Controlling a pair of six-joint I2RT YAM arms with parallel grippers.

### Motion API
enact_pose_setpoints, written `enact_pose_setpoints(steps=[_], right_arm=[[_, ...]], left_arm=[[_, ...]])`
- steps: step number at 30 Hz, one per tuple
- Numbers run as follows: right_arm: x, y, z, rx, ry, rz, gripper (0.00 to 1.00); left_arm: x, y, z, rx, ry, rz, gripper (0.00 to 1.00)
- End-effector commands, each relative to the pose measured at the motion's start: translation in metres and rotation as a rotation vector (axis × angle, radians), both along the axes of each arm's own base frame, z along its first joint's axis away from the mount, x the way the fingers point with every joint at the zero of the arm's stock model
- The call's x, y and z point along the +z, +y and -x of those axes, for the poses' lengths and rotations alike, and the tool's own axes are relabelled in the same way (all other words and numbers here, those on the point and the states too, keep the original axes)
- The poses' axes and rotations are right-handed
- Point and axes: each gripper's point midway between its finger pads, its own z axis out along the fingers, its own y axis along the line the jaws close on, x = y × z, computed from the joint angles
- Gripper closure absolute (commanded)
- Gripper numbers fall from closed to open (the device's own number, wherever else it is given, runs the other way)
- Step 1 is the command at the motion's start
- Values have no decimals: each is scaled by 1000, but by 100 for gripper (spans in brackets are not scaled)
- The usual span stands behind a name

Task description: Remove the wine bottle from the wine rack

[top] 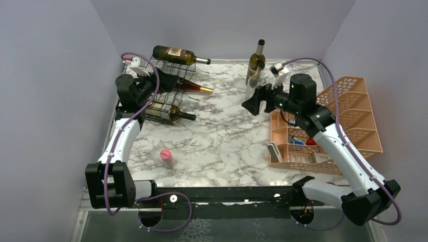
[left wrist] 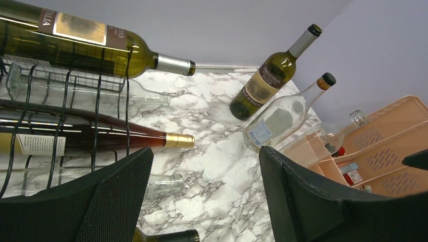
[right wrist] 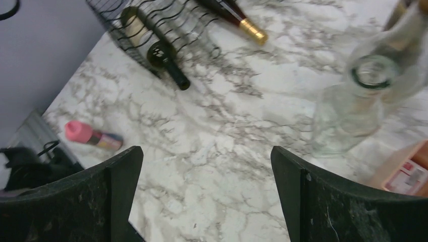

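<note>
Wine bottle (left wrist: 139,137) just beyond left jaws

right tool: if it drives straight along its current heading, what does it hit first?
Probably bare marble table: the right tool points down at it, the clear bottle off to one side, the wine rack farther on. Depth is unclear.

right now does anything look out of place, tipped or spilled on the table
Nothing looks spilled or broken. Two things stand out: a small pink-capped bottle sits alone on the marble table, away from everything else, and the top green wine bottle lies on top of the wine rack, its neck jutting past the wire.
</note>
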Motion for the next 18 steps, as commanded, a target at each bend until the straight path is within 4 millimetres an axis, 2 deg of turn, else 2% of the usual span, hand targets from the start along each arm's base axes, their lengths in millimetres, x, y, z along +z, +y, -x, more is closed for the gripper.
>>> enact_pose_setpoints(steps=[1, 4, 7, 10, 14, 18], right_arm=[[17, 49, 47, 283, 59, -122, 0], [5, 72, 54, 308, 72, -91, 0], [-19, 96, 57, 311, 101, -15, 0], [-43, 111, 48, 259, 101, 98, 0], [-60, 126, 25, 229, 43, 211, 0], [-58, 141, -16, 178, -105, 293, 1]], left_arm=[[0, -10, 1, -48, -4, 6, 17], [-1, -12, 1, -54, 3, 4, 18], [-2, -14, 1, -50, 5, -6, 18], [-4, -8, -2, -5, 22, -40, 18], [-9, 14, -8, 142, 75, -91, 18], [-16, 34, -11, 251, 129, -121, 18]])
